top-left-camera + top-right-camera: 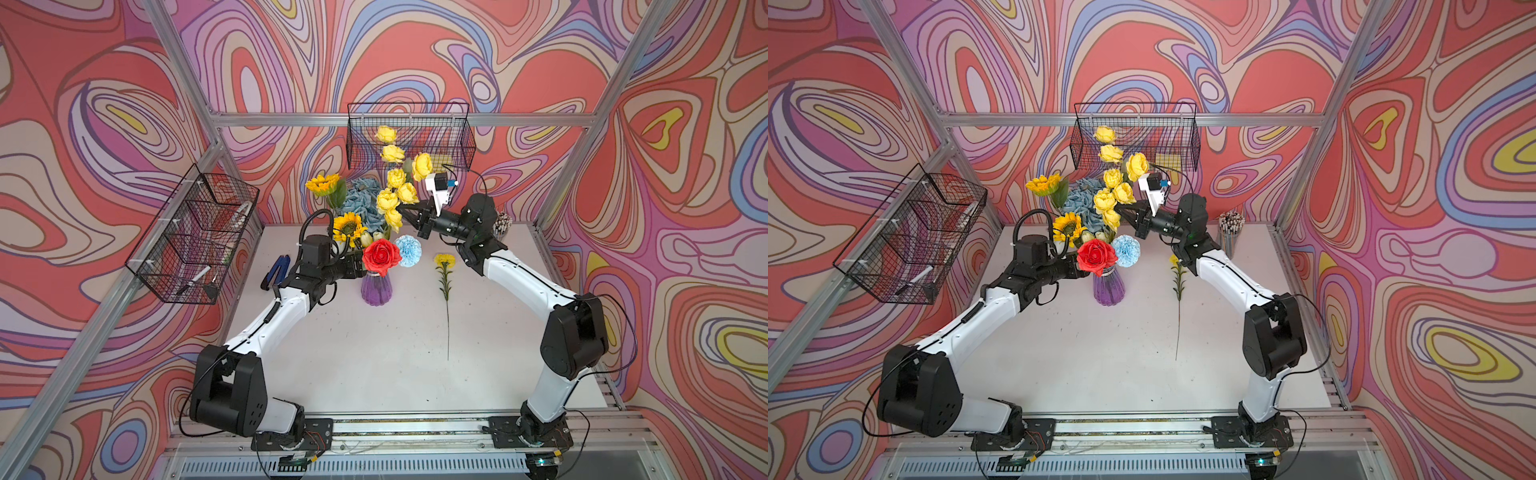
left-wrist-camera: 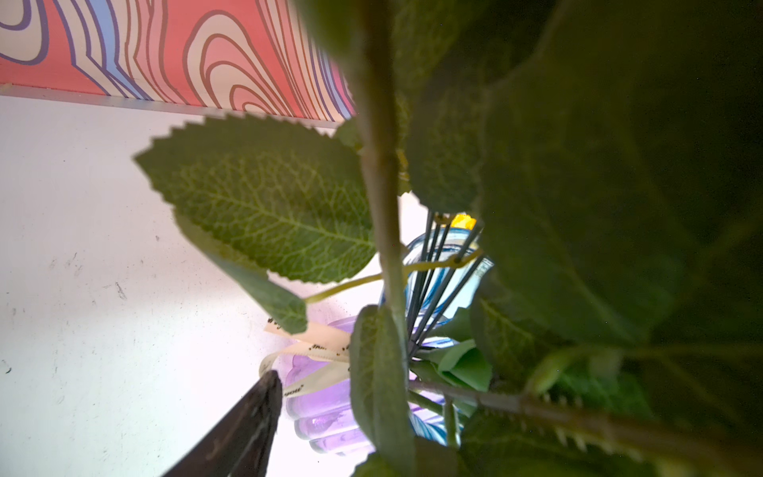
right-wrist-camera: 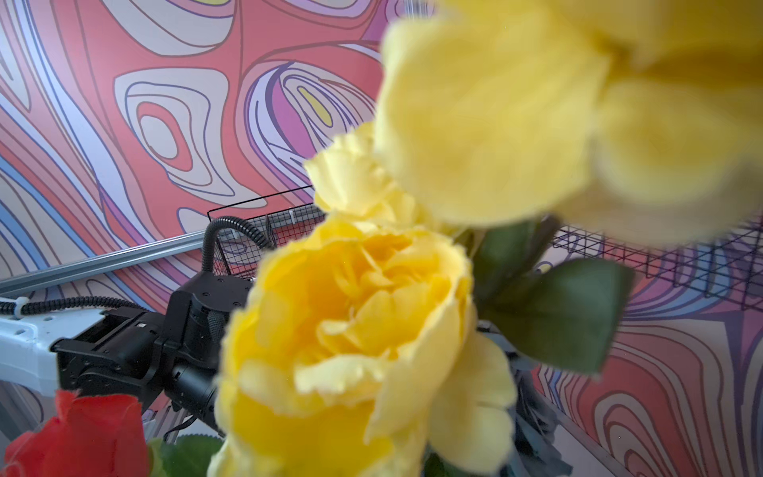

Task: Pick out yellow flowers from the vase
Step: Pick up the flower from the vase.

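- Far centre of the white bench (image 1: 374, 365): the ribbed purple vase (image 1: 376, 289) stands upright. It holds a red rose (image 1: 381, 256), a pale-blue pompon bloom (image 1: 408, 250), a blue hydrangea (image 1: 365, 203) and cream tulip buds (image 1: 366, 237).
- Sunflowers: two rise from the left side of the bunch, the nearer sunflower (image 1: 348, 226) low and the farther sunflower (image 1: 323, 185) higher, both with stems running down into the bunch.
- Yellow rose spray (image 1: 392, 183): stands tallest, its top bloom in front of the wire basket (image 1: 440, 137) on the far wall. Other flowers hide whether its stem end is inside the vase neck.
- Right end effector (image 1: 405, 216): reaches in from the right with its jaws closed on the spray's stem at the lowest blooms. Blurred yellow roses fill the right wrist view.
- Left end effector (image 1: 360, 269): sits at the vase neck from the left, only its tips hidden under the red rose in both top views. The left wrist view shows one dark finger (image 2: 247, 429) just beside the ribbon-tied shoulder of the vase; leaves hide the other, so the jaw gap cannot be told.
- Yellow carnation (image 1: 445, 260): lies flat on the bench right of the vase and apart from it, bloom far, stem pointing near.
- Cup of pencils (image 1: 503, 226): far right corner, behind the right arm.
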Controlling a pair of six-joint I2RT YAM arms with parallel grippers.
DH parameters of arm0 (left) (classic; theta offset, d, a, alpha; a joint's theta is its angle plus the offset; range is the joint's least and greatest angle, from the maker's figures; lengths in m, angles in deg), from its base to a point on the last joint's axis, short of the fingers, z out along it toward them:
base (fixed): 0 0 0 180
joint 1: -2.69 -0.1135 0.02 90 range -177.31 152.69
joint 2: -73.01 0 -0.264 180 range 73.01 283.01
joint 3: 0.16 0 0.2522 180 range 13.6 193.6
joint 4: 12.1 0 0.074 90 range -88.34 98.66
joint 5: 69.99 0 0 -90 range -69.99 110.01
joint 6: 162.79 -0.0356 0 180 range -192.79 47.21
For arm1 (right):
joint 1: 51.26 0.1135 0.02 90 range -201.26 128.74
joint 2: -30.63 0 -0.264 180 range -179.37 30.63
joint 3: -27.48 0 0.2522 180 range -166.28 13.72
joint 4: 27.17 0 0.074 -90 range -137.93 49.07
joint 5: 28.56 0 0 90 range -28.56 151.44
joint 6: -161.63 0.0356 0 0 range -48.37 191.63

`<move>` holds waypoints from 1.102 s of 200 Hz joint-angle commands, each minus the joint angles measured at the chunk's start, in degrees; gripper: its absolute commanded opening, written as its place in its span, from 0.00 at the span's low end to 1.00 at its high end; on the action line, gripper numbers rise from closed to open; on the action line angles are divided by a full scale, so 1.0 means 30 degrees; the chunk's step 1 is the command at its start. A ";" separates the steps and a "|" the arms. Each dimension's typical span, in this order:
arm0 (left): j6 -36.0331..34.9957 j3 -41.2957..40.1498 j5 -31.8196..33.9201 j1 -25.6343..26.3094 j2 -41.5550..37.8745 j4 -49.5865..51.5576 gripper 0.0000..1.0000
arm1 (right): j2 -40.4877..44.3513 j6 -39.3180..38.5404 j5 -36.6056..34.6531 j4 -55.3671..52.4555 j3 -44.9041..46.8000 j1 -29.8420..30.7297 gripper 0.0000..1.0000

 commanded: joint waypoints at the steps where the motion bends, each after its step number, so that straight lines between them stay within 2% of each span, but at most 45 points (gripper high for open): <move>1: -0.0388 0.0190 -0.0102 -0.0034 -0.0306 0.0308 0.80 | 0.0408 -0.0428 -0.1318 -0.0937 -0.0738 0.0105 0.00; 44: -0.0468 0.0277 -0.0129 -0.0017 -0.0357 0.0509 0.79 | 0.0408 -0.0711 -0.2171 -0.3562 -0.3269 0.0115 0.00; 96: -0.0628 0.0218 -0.0010 -0.0016 -0.0773 0.0618 0.80 | 0.1757 -0.1904 -0.3417 -0.7443 -0.5529 0.0105 0.00; 133: -0.0921 0.0256 0.0287 -0.0030 -0.1064 0.1022 0.80 | 0.2874 -0.3501 -0.6595 -1.1900 -0.7297 0.0088 0.00; 182: -0.1098 0.0247 0.0442 -0.0022 -0.1185 0.1194 0.80 | 0.2295 -0.5166 -1.1112 -1.9135 -1.2205 -0.0106 0.00; 220: -0.1100 0.0219 0.0366 -0.0025 -0.1214 0.1135 0.80 | 0.2452 -0.5342 -1.2350 -2.0985 -1.2095 -0.0702 0.00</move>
